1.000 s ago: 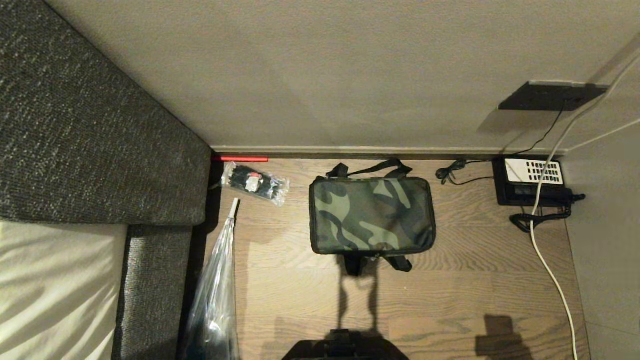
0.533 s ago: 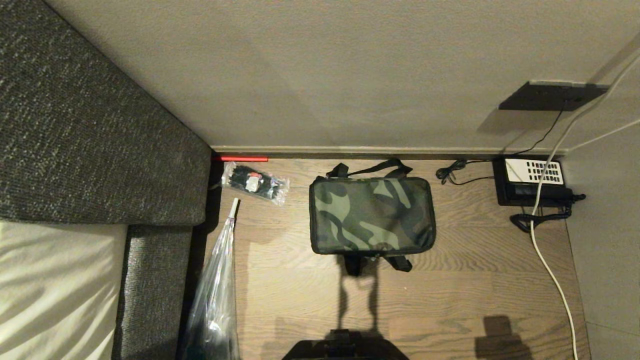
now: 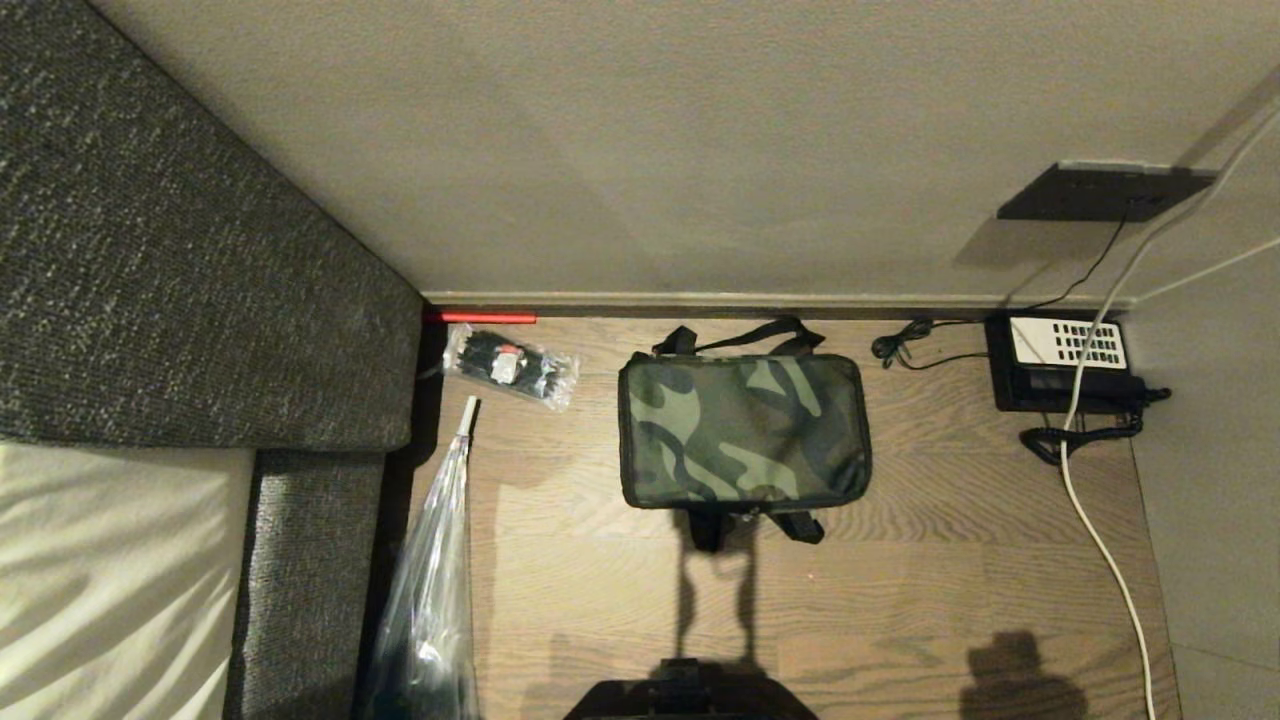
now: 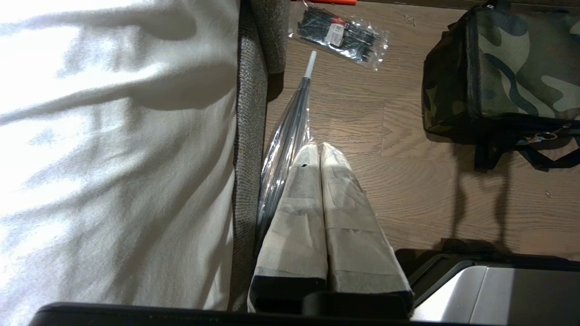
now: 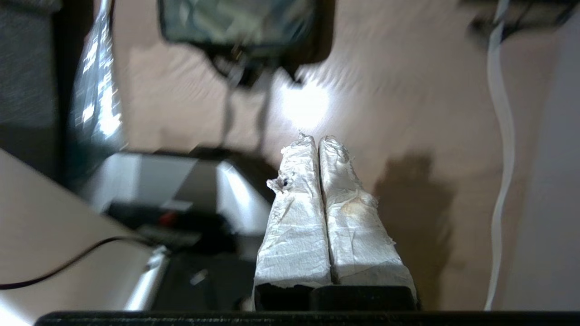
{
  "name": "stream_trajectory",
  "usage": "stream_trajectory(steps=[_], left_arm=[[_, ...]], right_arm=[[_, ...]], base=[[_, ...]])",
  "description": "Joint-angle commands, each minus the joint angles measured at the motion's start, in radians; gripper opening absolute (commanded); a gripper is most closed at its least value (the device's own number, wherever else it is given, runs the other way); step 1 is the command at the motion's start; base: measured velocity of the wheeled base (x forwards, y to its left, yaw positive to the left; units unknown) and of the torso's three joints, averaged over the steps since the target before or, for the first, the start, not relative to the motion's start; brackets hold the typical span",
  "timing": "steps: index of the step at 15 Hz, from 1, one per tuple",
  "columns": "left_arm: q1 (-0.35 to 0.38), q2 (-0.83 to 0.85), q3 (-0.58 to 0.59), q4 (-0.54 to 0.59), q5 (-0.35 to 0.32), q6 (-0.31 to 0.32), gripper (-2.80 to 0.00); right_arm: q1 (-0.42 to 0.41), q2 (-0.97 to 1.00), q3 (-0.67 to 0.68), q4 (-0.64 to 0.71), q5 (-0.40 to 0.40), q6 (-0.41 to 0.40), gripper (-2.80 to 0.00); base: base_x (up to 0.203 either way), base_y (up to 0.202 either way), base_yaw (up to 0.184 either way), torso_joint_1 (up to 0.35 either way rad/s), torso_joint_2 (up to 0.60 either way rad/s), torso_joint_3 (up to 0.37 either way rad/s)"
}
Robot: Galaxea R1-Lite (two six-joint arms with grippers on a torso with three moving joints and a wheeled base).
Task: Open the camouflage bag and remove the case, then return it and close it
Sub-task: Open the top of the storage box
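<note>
The camouflage bag [image 3: 743, 430] lies zipped shut on the wooden floor [image 3: 950, 560], its black straps [image 3: 745, 338] trailing at both long sides; the case is not visible. The right gripper [image 5: 319, 141] hangs above the floor with its paper-wrapped fingers [image 5: 299, 217] pressed together, holding nothing; the bag lies well ahead of it and slightly to its left (this view is blurred). The left gripper [image 4: 320, 147] is likewise closed and empty, beside the bed [image 4: 113, 149], directly over a clear folded umbrella [image 4: 290, 136]. The bag lies ahead and to its right, with a clear packet of black ties [image 4: 340, 35] farther ahead.
</note>
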Motion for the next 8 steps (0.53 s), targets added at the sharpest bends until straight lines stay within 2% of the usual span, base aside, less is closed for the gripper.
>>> stream_trajectory(steps=[1,3,5,8], left_arm=[[0.000,0.002,0.002,0.000,0.000,-0.001,-2.80],[0.000,0.002,0.002,0.000,0.000,-0.001,-2.80],[0.000,0.002,0.000,0.000,0.000,0.001,-2.80],[0.000,0.002,0.001,0.000,0.000,0.001,-2.80]], right_arm=[[0.000,0.326,-0.055,0.005,0.019,0.020,-2.80],[0.001,0.621,-0.072,-0.024,0.033,0.024,-2.80],[0.016,0.897,-0.062,-0.144,0.042,0.023,-2.80],[0.102,1.256,-0.032,-0.514,0.010,0.053,-2.80]], base=[[0.000,0.000,0.000,0.000,0.00,0.000],[0.000,0.000,0.000,0.000,0.00,0.000],[0.000,0.000,0.000,0.000,0.00,0.000],[0.000,0.000,0.000,0.000,0.00,0.000]])
